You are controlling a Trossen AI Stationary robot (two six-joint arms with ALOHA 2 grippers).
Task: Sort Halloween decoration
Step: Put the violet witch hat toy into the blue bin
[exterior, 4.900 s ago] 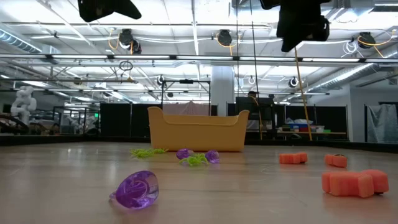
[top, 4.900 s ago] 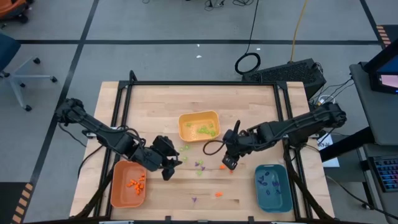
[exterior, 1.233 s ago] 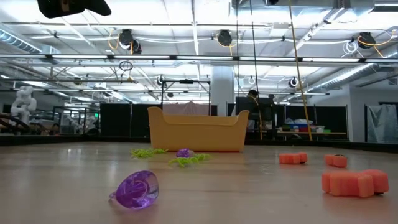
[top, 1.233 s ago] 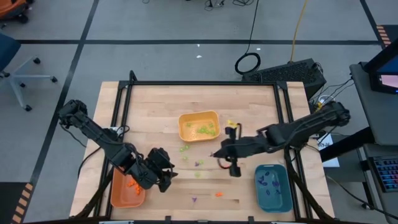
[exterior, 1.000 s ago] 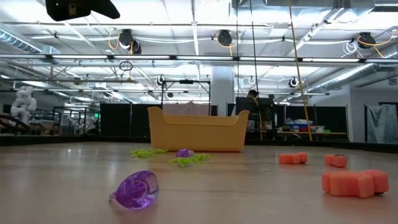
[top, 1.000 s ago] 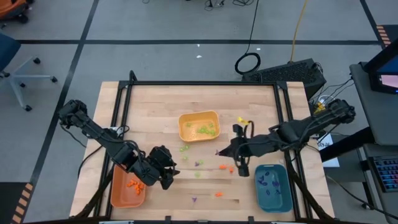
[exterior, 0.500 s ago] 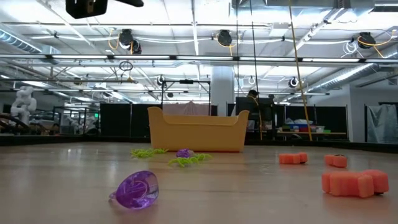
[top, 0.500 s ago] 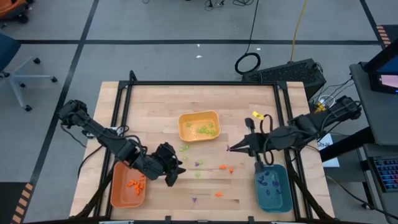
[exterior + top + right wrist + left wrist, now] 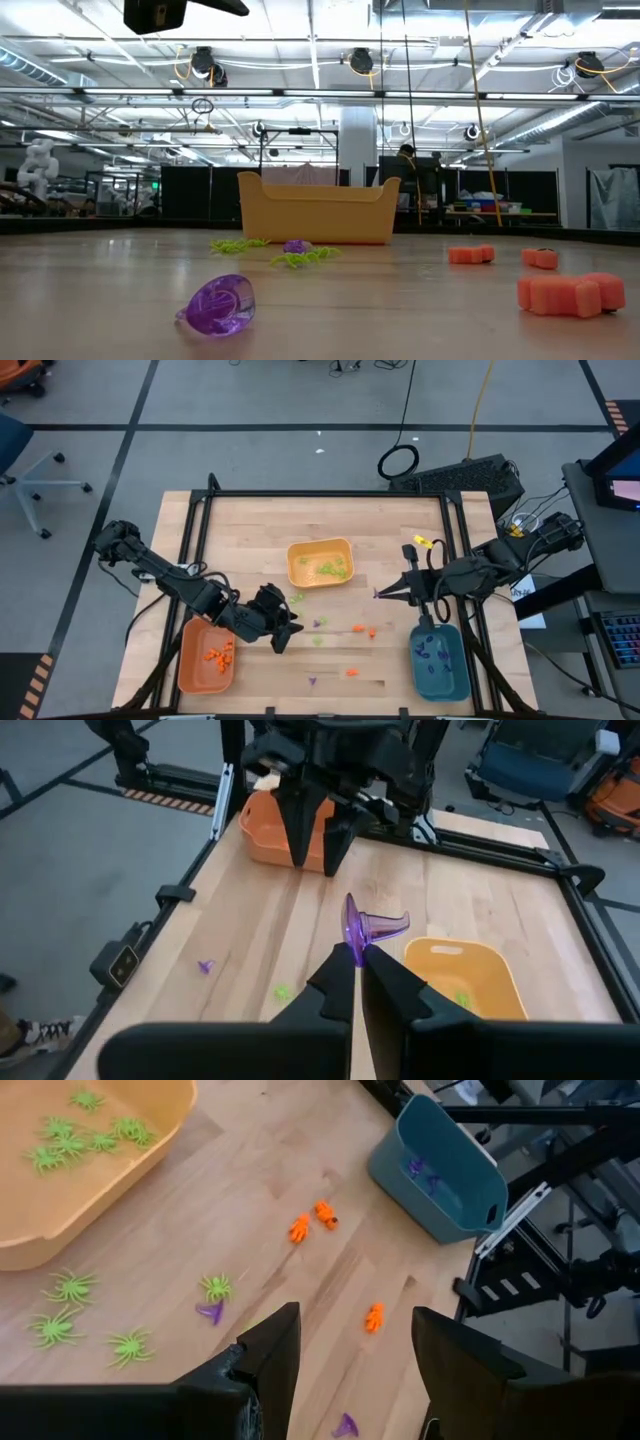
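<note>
A purple witch-hat piece (image 9: 368,928) is pinched at its brim between the closed fingers of the right gripper (image 9: 355,963), raised above the table just beside the teal tray (image 9: 438,660). Loose orange, green and purple pieces lie between that tray and the yellow tray (image 9: 320,562). The left gripper (image 9: 347,1342), half open and empty, hovers beside the orange tray (image 9: 206,656).

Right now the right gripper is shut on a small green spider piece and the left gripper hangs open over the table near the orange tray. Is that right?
Not quite. The right gripper is shut on a purple piece, not a green spider; the right wrist view shows it pinched between the fingertips. The rest holds: the left gripper hangs open over the table near the orange tray.
</note>
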